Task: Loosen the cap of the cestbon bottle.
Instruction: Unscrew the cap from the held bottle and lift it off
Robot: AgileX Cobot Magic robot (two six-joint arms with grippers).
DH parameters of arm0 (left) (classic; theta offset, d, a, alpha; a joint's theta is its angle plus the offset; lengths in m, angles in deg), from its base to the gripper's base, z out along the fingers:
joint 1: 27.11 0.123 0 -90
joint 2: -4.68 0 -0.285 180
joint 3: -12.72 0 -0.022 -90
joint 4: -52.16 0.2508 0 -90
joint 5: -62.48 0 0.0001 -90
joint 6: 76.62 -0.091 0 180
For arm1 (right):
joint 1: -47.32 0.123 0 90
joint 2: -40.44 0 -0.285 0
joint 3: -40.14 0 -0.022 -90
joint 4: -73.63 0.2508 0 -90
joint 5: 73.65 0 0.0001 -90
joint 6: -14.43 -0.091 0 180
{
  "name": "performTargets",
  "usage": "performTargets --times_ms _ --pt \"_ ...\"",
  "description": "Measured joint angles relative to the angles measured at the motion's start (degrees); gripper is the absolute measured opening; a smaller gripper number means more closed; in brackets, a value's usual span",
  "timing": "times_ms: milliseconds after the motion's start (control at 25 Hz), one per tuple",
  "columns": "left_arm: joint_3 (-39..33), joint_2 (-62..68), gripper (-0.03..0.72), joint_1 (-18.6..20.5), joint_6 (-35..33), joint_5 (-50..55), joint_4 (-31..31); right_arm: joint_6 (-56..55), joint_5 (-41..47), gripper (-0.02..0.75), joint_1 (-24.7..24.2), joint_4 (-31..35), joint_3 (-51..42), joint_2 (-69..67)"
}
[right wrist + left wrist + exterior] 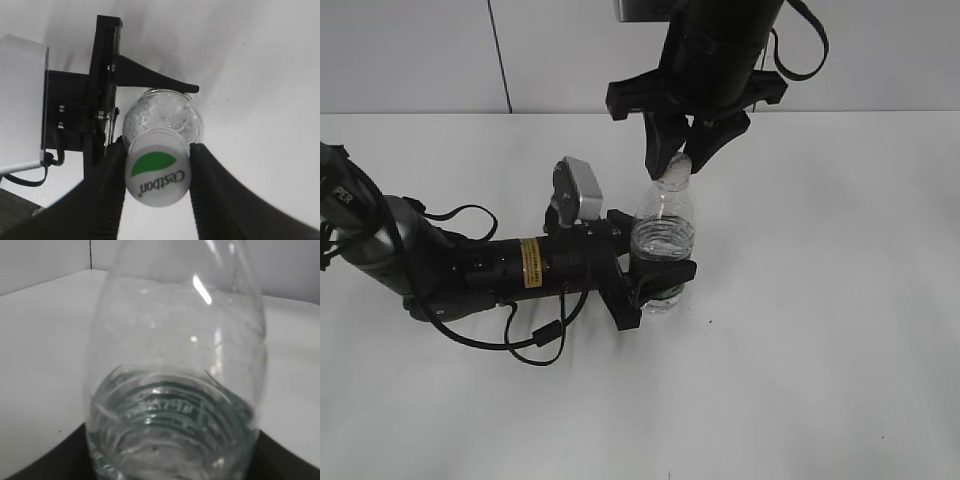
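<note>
The clear cestbon bottle (pixel 665 235) stands upright on the white table. My left gripper (pixel 655 275) is shut on its lower body, where the dark green label shows; in the left wrist view the bottle (pixel 175 365) fills the frame. My right gripper (pixel 678 160) comes down from above and is shut on the white cap (pixel 676 178). In the right wrist view the cap (pixel 157 167), with a green leaf and "Cestbon" print, sits between both fingers (pixel 157 172), which touch its sides.
The left arm (pixel 470 265) lies low across the table from the left, with a loose cable (pixel 535 345) beside it. A white wall stands behind the table (pixel 840 330).
</note>
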Motion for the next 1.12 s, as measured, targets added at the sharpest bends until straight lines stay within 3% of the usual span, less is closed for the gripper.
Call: performTargets --times_ms 1120 --pt "0.0 0.0 0.402 0.0 -0.19 -0.1 0.6 40.63 -0.15 0.294 -0.05 2.85 0.0 0.0"
